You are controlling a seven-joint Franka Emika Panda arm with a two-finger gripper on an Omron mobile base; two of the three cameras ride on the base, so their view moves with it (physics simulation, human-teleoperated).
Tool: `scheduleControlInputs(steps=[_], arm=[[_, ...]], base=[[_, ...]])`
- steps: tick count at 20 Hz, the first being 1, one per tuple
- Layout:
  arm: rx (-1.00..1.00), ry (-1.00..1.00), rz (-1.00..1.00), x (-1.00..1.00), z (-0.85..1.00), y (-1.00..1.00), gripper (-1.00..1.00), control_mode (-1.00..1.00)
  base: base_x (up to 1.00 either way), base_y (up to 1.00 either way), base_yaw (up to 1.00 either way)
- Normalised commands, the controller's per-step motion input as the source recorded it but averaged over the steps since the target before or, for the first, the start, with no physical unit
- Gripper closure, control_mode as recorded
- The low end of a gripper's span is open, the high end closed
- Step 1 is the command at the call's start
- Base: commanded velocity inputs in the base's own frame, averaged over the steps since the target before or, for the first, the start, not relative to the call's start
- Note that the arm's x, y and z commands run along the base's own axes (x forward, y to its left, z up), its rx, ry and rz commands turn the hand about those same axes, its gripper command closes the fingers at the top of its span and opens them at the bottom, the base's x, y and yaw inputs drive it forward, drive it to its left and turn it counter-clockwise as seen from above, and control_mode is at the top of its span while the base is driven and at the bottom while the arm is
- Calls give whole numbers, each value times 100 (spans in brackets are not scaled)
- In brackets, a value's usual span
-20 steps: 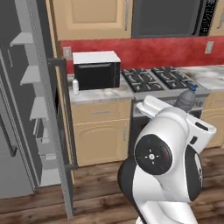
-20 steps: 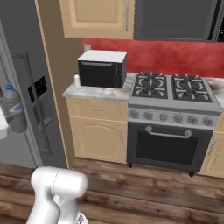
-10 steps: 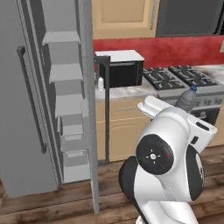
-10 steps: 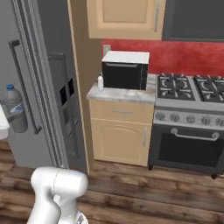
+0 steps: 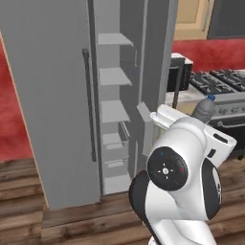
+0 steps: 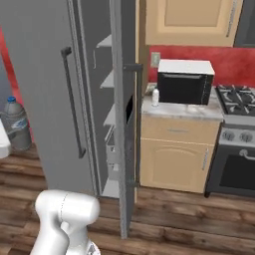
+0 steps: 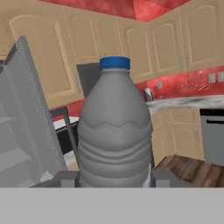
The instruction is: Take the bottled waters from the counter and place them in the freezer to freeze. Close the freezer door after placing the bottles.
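My gripper (image 7: pixel 113 179) is shut on a smoky grey bottled water (image 7: pixel 114 127) with a blue cap, held upright; one dark fingertip (image 7: pixel 65 179) shows on each side of its base. The same bottle rises behind my arm (image 5: pixel 206 109) and shows at the left edge (image 6: pixel 15 124). A small white bottled water (image 6: pixel 155 97) stands on the marble counter (image 6: pixel 184 110) beside the oven. The grey freezer (image 5: pixel 115 110) stands open with its shelves showing. A plain grey door panel (image 6: pixel 45 99) with a bar handle is left of the shelves. A door with a dispenser recess (image 6: pixel 124 124) juts toward me, edge-on.
A black-fronted countertop oven (image 6: pixel 185 82) sits on the counter, with tan cabinets (image 6: pixel 172 159) below. The gas stove (image 6: pixel 239 99) is at the right. Wooden floor (image 6: pixel 189 224) lies in front of the freezer.
The whole picture has slid right as the base swung toward the freezer, which now fills the middle. The bottle stays in the gripper, in the same place relative to my arm.
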Motion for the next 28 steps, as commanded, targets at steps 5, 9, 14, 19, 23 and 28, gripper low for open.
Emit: scheduleControlInputs(steps=[5, 9, 14, 19, 23, 28], arm=[[0, 0, 0, 0, 0, 0, 100, 100], [0, 0, 0, 0, 0, 0, 100, 100], [0, 0, 0, 0, 0, 0, 100, 100], [0, 0, 0, 0, 0, 0, 100, 100], [0, 0, 0, 0, 0, 0, 100, 100], [0, 0, 0, 0, 0, 0, 100, 100]], base=[[0, 96, -5], [0, 87, -6], [2, 53, -7], [18, 30, -8], [35, 2, 0], [50, 0, 0]])
